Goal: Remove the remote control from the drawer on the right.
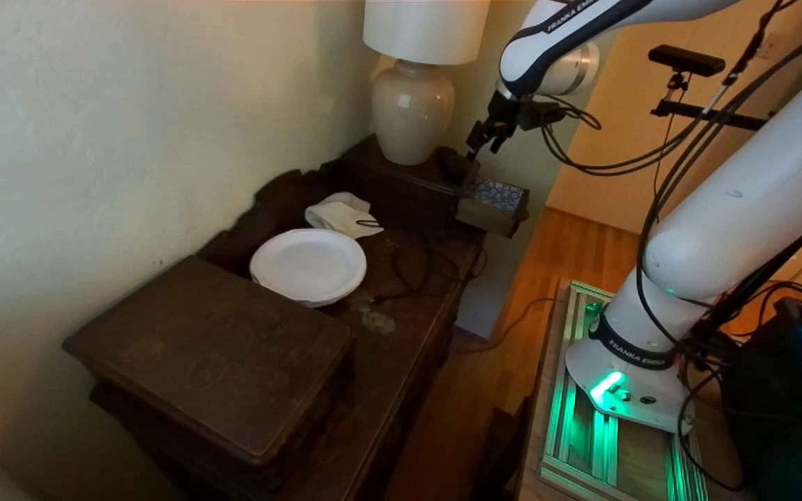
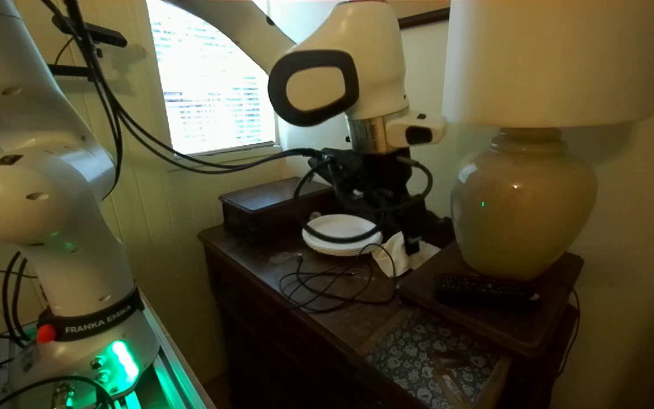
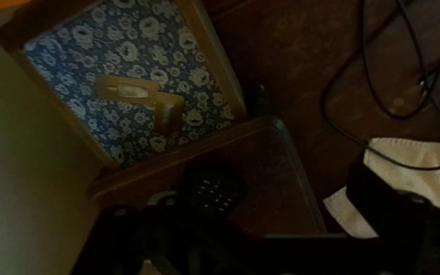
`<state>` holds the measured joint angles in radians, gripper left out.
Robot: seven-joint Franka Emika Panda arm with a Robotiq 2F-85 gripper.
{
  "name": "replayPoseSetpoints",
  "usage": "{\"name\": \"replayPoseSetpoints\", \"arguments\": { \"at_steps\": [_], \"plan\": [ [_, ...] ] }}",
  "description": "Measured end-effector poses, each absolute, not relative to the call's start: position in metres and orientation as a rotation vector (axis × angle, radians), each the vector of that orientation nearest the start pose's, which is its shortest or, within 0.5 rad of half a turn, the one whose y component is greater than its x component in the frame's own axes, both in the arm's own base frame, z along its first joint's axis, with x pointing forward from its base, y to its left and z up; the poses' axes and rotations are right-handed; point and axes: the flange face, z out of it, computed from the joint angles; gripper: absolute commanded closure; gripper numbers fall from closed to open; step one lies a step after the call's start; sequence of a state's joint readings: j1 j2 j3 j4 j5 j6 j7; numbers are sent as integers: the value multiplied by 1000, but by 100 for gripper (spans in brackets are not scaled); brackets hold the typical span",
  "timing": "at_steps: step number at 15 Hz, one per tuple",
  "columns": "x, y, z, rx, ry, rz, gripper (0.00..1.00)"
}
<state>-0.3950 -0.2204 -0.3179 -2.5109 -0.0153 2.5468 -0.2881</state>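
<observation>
Small dark brown wooden drawer [image 3: 213,53]: pulled out; floor carries a blue-and-white floral liner [image 3: 128,49]; contents: 2 small flat tan pcs [image 3: 128,89], touching, type unclear. Black oblong remote control [image 2: 486,291] w/ pale-marked btns: pos. outside the drawer, flat on the raised dark wooden top [image 3: 277,172] above it, just beside the rounded cream ceramic lamp [image 2: 523,204]. Black two-finger gripper [image 1: 483,149]: hovers near the raised top, fingers set wide apart per wrist view. Lower dark wooden tabletop [image 1: 401,316]: stack of round white plates [image 1: 307,264], w/ crumpled cream cloth [image 1: 342,214] just beside; at opp. end from the drawer, flat-topped dark brown wooden box [image 1: 213,348], interior hidden.
</observation>
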Motion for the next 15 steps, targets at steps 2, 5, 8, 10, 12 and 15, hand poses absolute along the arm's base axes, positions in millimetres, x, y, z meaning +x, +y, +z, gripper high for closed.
{"name": "replayPoseSetpoints", "arguments": {
  "at_steps": [2,5,8,10,12,15],
  "plan": [
    [339,-297,412,-3136,508,-311,0],
    [330,-266,461,-3140,303,-222,0],
    [336,-217,504,-3160,161,-170,0],
    [344,-178,522,-3206,157,-128,0],
    [351,-134,530,-3235,214,-86,0],
    [353,-123,530,-3235,209,-85,0]
  ]
}}
